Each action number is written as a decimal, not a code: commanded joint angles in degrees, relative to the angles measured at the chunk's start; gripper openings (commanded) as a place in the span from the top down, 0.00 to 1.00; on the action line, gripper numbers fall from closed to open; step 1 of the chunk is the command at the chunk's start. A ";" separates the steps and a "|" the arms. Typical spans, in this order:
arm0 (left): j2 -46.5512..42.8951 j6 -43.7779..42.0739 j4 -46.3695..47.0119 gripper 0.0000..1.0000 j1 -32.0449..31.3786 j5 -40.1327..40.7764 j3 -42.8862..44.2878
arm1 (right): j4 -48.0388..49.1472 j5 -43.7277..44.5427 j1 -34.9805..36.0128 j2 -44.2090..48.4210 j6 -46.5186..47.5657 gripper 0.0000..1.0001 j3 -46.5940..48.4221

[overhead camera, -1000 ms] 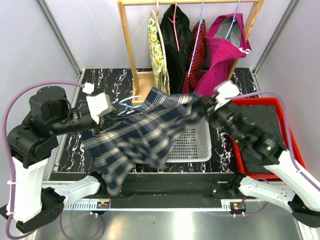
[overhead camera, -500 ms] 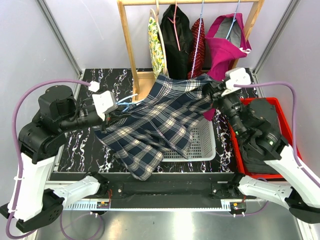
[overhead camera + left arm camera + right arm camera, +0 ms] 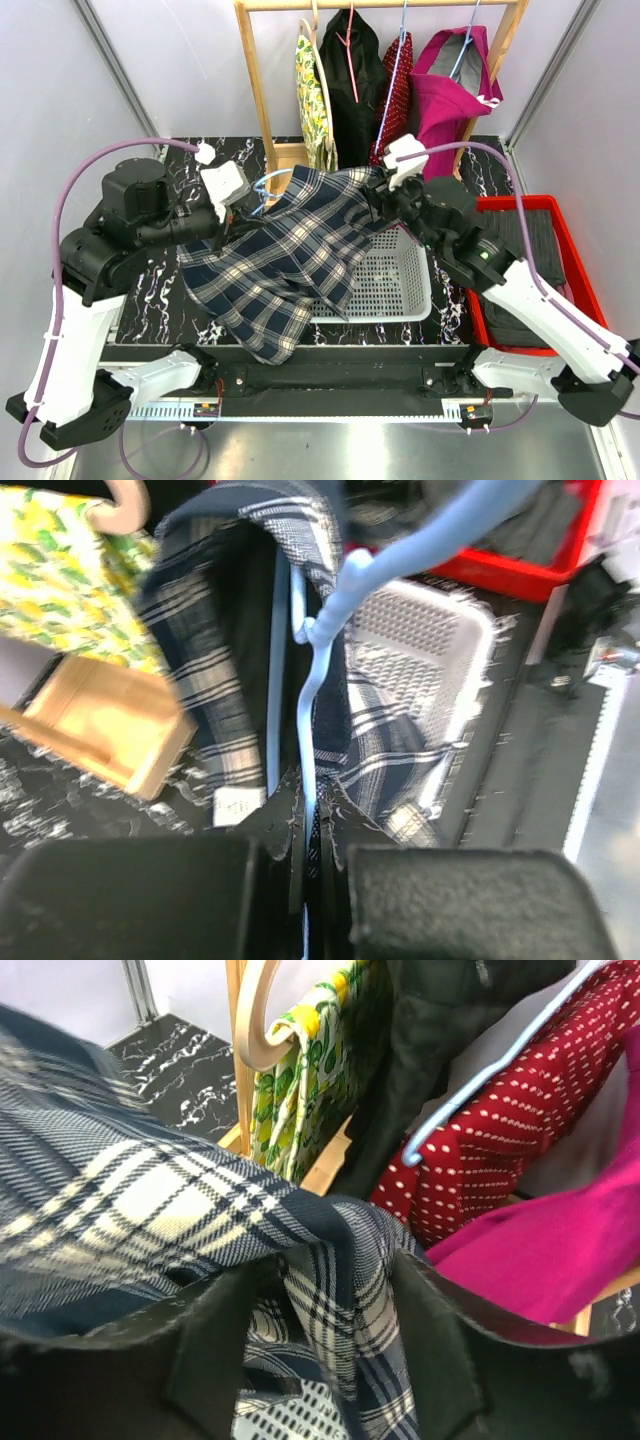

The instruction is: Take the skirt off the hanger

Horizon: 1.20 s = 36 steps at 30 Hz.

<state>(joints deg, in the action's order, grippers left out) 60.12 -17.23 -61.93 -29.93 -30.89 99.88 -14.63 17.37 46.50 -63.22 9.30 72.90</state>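
The overhead view shows the whole plaid skirt [image 3: 285,255] spread in the air to the left of the white basket [image 3: 395,290] and overlapping its left rim, which neither wrist camera takes in. The left gripper [image 3: 240,212] sits well to the left of the basket at the skirt's far-left corner, and the right gripper [image 3: 378,200] hovers over the basket's far edge at the other top corner. Only the left wrist view shows the grip. There the fingers are pressed together on the thin wire of the pale blue hanger [image 3: 308,720], with plaid cloth hanging on both sides of the wire. Only the right wrist view shows that arm's fingers [image 3: 215,1355] standing apart, with a fold of skirt lying loosely in the gap between them, not squeezed. The top edge of the skirt runs between the two grippers, roughly left to right. Its long axis slants from behind the basket, near the wooden rack [image 3: 262,95], down to the hem at the basket's near left.
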 commanded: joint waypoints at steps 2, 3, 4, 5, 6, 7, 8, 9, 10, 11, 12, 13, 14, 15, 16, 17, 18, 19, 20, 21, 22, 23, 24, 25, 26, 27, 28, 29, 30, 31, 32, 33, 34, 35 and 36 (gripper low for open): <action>-1.49 -7.35 7.61 1.00 -0.13 12.59 -3.80 | -1.36 -4.95 0.34 9.16 4.59 0.27 3.73; -1.93 -8.85 7.88 1.00 -0.13 15.31 -5.29 | -1.80 -6.97 0.26 9.60 4.50 0.25 4.78; -2.02 -10.00 8.05 1.00 -0.13 16.03 -7.92 | -2.76 -9.26 0.26 9.87 3.54 0.24 7.23; -2.20 -11.06 7.97 1.00 -0.13 16.39 -9.07 | -3.03 -14.93 0.26 9.61 2.92 0.23 8.38; -2.46 -12.81 7.44 1.00 -0.13 15.26 -10.04 | -3.12 -17.17 0.26 9.17 2.31 0.21 9.27; -2.72 -13.43 6.66 1.00 -0.21 13.95 -10.92 | -3.47 -21.37 0.26 7.60 1.43 0.20 10.93; -2.81 -13.87 4.82 1.00 -0.21 12.54 -10.93 | -3.65 -27.24 0.34 6.72 1.34 0.18 11.73; -2.81 -14.40 3.76 1.00 -0.21 9.05 -10.58 | -3.91 -30.08 0.26 5.66 0.99 0.17 12.52; -2.81 -14.58 2.79 1.00 -0.21 7.44 -9.53 | -4.52 -32.72 0.26 3.30 0.55 0.16 13.83; -2.81 -14.84 1.04 1.00 -0.21 6.21 -8.91 | -4.96 -35.18 0.26 2.15 0.54 0.16 14.63; -2.81 -15.19 0.15 1.00 -0.21 3.85 -8.30 | -5.58 -39.82 0.26 -0.12 0.28 0.16 15.33; -2.73 -15.55 -0.73 1.00 -0.21 2.95 -6.90 | -6.89 -42.30 0.34 -1.19 -0.07 0.16 16.64; -2.72 -16.77 -2.74 1.00 -0.21 1.90 -6.19 | -7.33 -46.33 0.26 -2.07 -0.25 0.16 17.18; -2.64 -17.21 -3.63 1.00 -0.21 0.06 -5.49 | -7.69 -48.37 0.26 -3.47 -0.60 0.17 17.45; -2.55 -17.65 -4.68 1.00 -0.30 -1.17 -3.74 | -8.30 -50.13 0.26 -3.84 -0.95 0.17 17.62; -2.29 -18.62 -6.78 1.00 -0.21 -2.32 -2.85 | -8.39 -52.76 0.34 -4.10 -0.95 0.17 17.54; -2.20 -19.06 -7.67 1.00 -0.21 -4.42 -2.06 | -8.57 -53.74 0.26 -4.36 -0.95 0.17 17.19; -2.02 -19.24 -8.37 1.00 -0.21 -5.39 -0.23 | -8.83 -54.45 0.26 -4.37 -0.95 0.17 16.58; -1.93 -19.85 -9.77 1.00 -0.21 -6.27 0.84 | -9.09 -55.93 0.26 -4.37 -0.95 0.17 16.13; -1.41 -20.20 -10.40 1.00 -0.21 -7.85 1.80 | -9.36 -56.99 0.26 -4.37 -0.86 0.17 15.87; -1.23 -20.29 -10.92 1.00 -0.21 -8.39 3.47 | -10.32 -57.87 0.26 -4.37 -1.04 0.18 15.52; -1.06 -20.47 -11.71 1.00 -0.21 -8.83 4.18 | -10.85 -59.19 0.26 -4.45 -1.04 0.18 15.34; -0.53 -20.47 -11.81 1.00 -0.21 -9.01 5.32 | -11.38 -59.55 0.26 -4.63 -1.04 0.19 15.34; -0.35 -20.30 -11.81 1.00 -0.21 -9.09 5.68 | -12.08 -59.90 0.17 -4.63 -1.30 0.19 15.08; -0.09 -20.12 -11.72 1.00 -0.21 -8.83 5.94 | -12.26 -60.86 0.26 -4.63 -1.30 0.22 14.81; 0.35 -19.77 -11.63 1.00 -0.21 -8.66 6.21 | -12.44 -61.39 0.26 -4.63 -1.39 0.23 14.64; 0.53 -19.51 -11.20 1.00 -0.21 -8.48 6.12 | -12.52 -61.83 0.17 -4.63 -1.74 0.23 14.11; 0.61 -19.07 -11.02 1.00 -0.21 -8.39 6.12 | -12.61 -62.71 0.26 -4.63 -1.92 0.26 13.93; 0.70 -18.72 -10.67 1.00 -0.21 -8.04 5.86 | -12.61 -63.06 0.34 -4.89 -2.09 0.26 13.85; 0.88 -18.37 -10.06 1.00 -0.21 -7.95 5.86 | -13.05 -63.50 0.35 -5.07 -2.27 0.28 13.58; 0.97 -17.93 -9.79 1.00 -0.21 -7.95 5.86 | -13.23 -63.86 0.35 -5.24 -2.18 0.31 13.49; 1.05 -17.75 -9.61 1.00 -0.21 -8.04 6.03 | -14.36 -63.86 0.35 -6.12 -1.75 0.41 13.67; 1.23 -17.49 -9.18 1.00 -0.21 -8.13 6.12 | -15.24 -63.86 0.35 -6.56 -1.22 0.47 13.93; 1.40 -16.70 -8.82 1.00 -0.30 -7.95 6.38 | -16.21 -63.69 0.26 -7.70 -0.87 0.59 14.19; 1.58 -16.43 -8.65 1.00 -0.30 -8.04 7.08 | -18.04 -63.60 0.34 -8.32 -0.08 0.63 14.98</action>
<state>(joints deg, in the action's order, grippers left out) 61.28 -35.66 -76.53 -30.06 -36.80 103.92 -28.12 -43.72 46.54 -69.38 8.54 86.65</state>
